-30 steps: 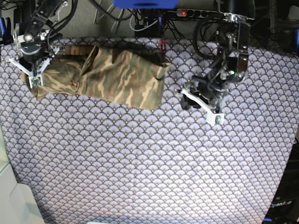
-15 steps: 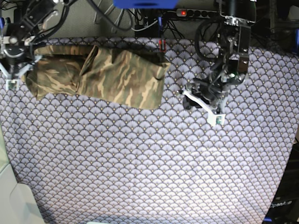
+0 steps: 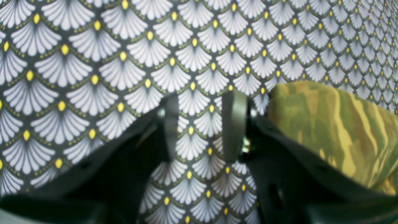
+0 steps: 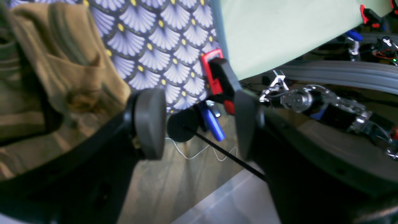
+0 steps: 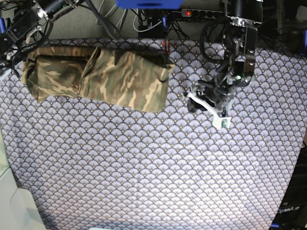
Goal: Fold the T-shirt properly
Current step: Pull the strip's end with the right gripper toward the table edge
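Note:
The camouflage T-shirt (image 5: 100,74) lies folded into a long band across the back left of the patterned tablecloth (image 5: 153,167). My left gripper (image 5: 207,109) hovers low over bare cloth to the right of the shirt. In the left wrist view it (image 3: 202,124) is open and empty, with the shirt's edge (image 3: 335,130) beside its right finger. My right gripper (image 4: 197,124) is open and empty, off the shirt's left end (image 4: 62,62) and past the table's edge. In the base view only its arm (image 5: 29,19) shows at the top left corner.
A red clamp (image 4: 214,74) grips the table's edge, with a blue part (image 4: 213,123) below it. A pale green panel (image 4: 279,31) and another metal arm (image 4: 320,102) lie beyond the edge. Cables and a power strip (image 5: 201,13) run along the back.
My right arm has let go of the shirt's left end and moved up and left, out past the table's corner. The left arm has barely moved. The shirt lies as before.

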